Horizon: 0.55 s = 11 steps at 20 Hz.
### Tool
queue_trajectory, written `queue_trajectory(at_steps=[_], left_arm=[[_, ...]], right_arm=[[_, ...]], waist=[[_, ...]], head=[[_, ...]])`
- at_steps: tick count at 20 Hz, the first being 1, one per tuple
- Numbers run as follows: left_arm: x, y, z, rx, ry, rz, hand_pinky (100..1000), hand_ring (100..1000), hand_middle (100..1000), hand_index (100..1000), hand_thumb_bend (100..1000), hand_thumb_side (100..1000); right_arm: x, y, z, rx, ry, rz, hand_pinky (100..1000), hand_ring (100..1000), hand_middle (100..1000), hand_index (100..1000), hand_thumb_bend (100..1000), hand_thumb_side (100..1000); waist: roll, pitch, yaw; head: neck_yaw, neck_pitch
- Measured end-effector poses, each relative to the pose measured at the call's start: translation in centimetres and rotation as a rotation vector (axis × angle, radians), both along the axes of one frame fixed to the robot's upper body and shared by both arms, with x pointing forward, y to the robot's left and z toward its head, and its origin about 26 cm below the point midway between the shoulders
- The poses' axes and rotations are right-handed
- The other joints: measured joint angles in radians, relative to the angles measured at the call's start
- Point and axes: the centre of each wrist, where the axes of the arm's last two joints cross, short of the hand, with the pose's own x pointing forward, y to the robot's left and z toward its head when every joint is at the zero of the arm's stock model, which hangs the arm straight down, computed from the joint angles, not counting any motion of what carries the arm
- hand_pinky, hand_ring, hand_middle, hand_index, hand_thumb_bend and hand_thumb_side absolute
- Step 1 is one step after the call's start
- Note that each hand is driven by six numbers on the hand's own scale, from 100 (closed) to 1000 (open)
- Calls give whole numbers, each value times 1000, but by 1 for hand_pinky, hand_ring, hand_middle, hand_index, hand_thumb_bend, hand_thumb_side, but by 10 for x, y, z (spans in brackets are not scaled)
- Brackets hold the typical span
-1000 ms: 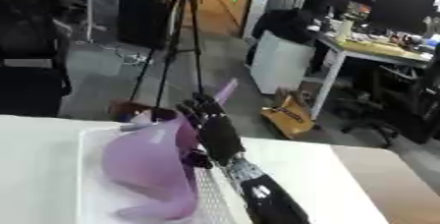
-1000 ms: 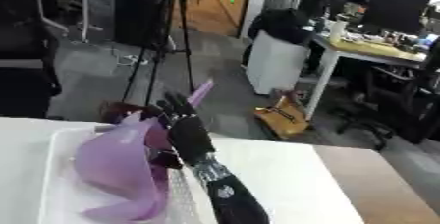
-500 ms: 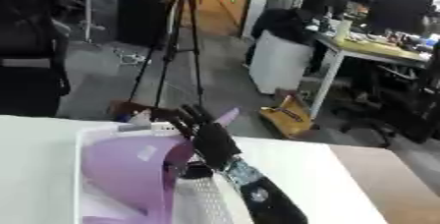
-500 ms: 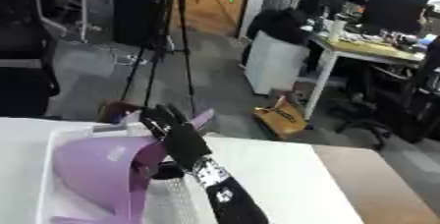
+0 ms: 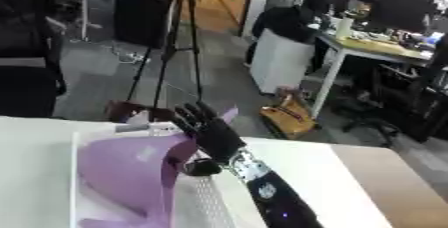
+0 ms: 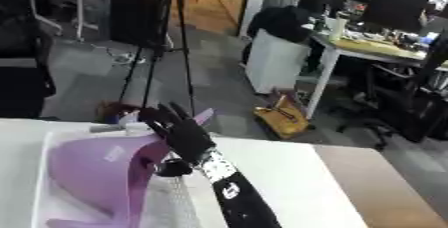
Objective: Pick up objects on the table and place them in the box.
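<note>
Now, L to R: the white counter (image 5: 35, 137) carries the shallow white rectangular box with perforated side walls (image 5: 203, 199), and inside it lies the stiff purple plastic watering can, which a sec ago was higher w/ a pointed tip sticking up past the far rim; it has since sunk into the box, its spout sticking out to the right behind the hand. A small pale tag or label (image 5: 136, 128) shows at the far rim, can't tell what it is. Just right of the can, the robot's black right hand (image 5: 210, 134) has its fingers (image 5: 187, 113) spread and straight, not curled on anything, backs toward the camera; earlier it stood higher against the purple stuff, now it's lower and slightly clear at the top, tho the thumb side looks to touch the can. Left hand not in either view. Judgement: watering can is let go and in the box, so this item looks done; next job prob. pulling the arm out w/o dragging the can along, then on to whatever is left on the counter, none visible from here.
</note>
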Motion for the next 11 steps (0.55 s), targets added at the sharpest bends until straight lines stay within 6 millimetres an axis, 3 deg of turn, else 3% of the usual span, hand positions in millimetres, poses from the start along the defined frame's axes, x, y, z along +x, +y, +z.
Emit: queue_trajectory(at_steps=[3, 11], left_arm=[[0, 1, 0, -3, -2, 5, 699, 772, 790, 773, 198, 819], [1, 5, 1, -5, -6, 13, 701, 778, 791, 779, 203, 815]], right_arm=[[-4, -2, 27, -47, 11, -14, 1000, 1000, 1000, 1000, 487, 1000], [-35, 5, 109, -7, 15, 8, 1000, 1000, 1000, 1000, 460, 1000]], waist=[[4, 0, -6], [16, -5, -42]], head=[[0, 4], [5, 8]])
